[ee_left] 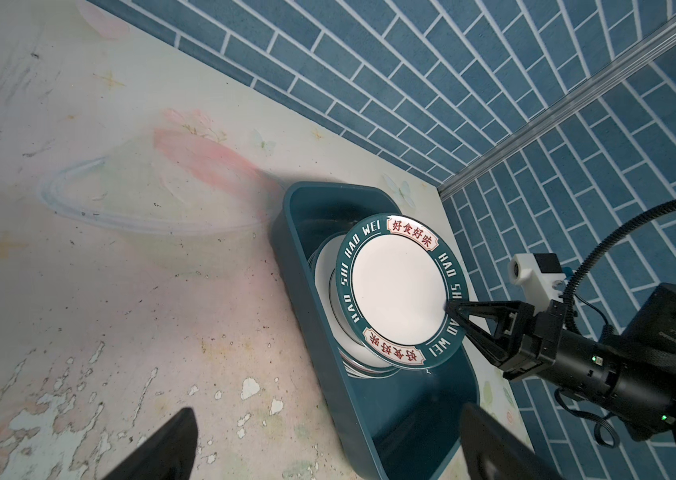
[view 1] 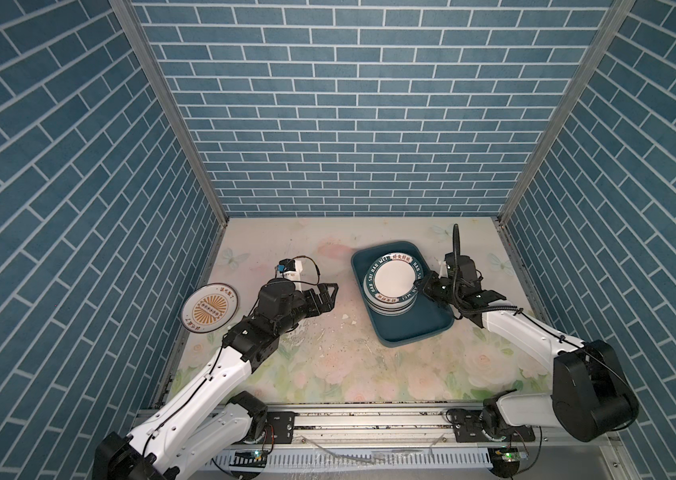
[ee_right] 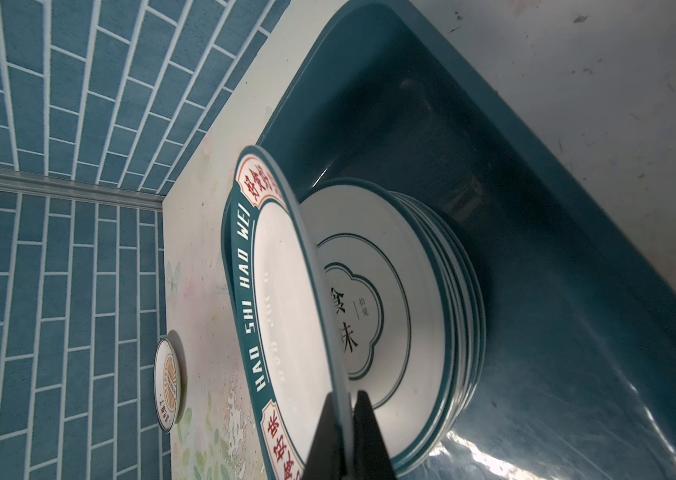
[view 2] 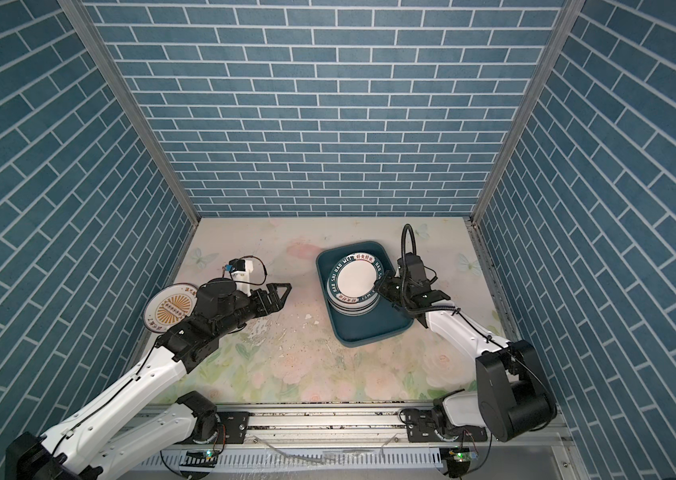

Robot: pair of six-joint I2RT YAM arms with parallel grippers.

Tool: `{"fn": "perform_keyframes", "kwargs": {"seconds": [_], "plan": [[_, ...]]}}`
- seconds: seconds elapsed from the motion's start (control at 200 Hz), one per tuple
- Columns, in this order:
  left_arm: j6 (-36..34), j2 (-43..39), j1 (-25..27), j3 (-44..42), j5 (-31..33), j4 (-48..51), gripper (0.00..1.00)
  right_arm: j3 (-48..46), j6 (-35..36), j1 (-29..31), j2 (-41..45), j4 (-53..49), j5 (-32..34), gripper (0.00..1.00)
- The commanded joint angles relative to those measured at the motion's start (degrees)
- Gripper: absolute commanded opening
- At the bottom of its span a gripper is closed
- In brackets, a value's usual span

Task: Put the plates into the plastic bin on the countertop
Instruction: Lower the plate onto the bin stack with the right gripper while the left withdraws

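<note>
A teal lettered-rim plate (view 1: 392, 276) (view 2: 356, 280) (ee_left: 400, 291) (ee_right: 282, 299) hangs tilted over the far half of the plastic bin (view 1: 411, 336) (view 2: 369, 336) (ee_left: 294, 266) (ee_right: 577, 208). My right gripper (view 1: 419, 286) (view 2: 382, 286) (ee_left: 450, 309) (ee_right: 344, 399) is shut on its rim. Under it in the bin lies a stack of plates (view 1: 390, 309) (ee_right: 465, 299), topped by a cloud-outline plate (ee_right: 369, 316). An orange sunburst plate (view 1: 209, 308) (view 2: 168, 311) (ee_right: 168, 380) lies on the countertop (view 1: 328, 365) by the left wall. My left gripper (view 1: 330, 297) (view 2: 282, 295) (ee_left: 328, 419) is open and holds nothing, between that plate and the bin.
Blue brick walls close in the left, back and right sides. A metal rail (view 1: 369, 419) runs along the front edge. The near half of the bin holds no plates. Small white chips (view 1: 346, 318) and worn patches lie on the countertop left of the bin.
</note>
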State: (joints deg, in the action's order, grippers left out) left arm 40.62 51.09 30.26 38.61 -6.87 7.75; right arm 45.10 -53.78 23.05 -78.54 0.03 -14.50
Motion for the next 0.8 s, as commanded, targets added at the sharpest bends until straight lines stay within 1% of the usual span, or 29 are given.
{"fn": "perform_keyframes", "kwargs": {"seconds": [0.0,0.24,0.795], "plan": [[0.55,-0.64,0.34,-0.55,0.77,-1.95,1.0,2.51,-0.89,-0.26,-1.63,3.21,-1.82,0.0],[0.54,0.15,0.34,-0.29,1.07,-2.39,1.0,3.86,-1.31,-0.25,-5.16,3.86,-3.87,0.0],[0.61,0.69,0.33,0.17,1.69,-1.53,0.99,3.24,-1.44,-0.26,-7.24,2.92,-4.53,0.0]]}}
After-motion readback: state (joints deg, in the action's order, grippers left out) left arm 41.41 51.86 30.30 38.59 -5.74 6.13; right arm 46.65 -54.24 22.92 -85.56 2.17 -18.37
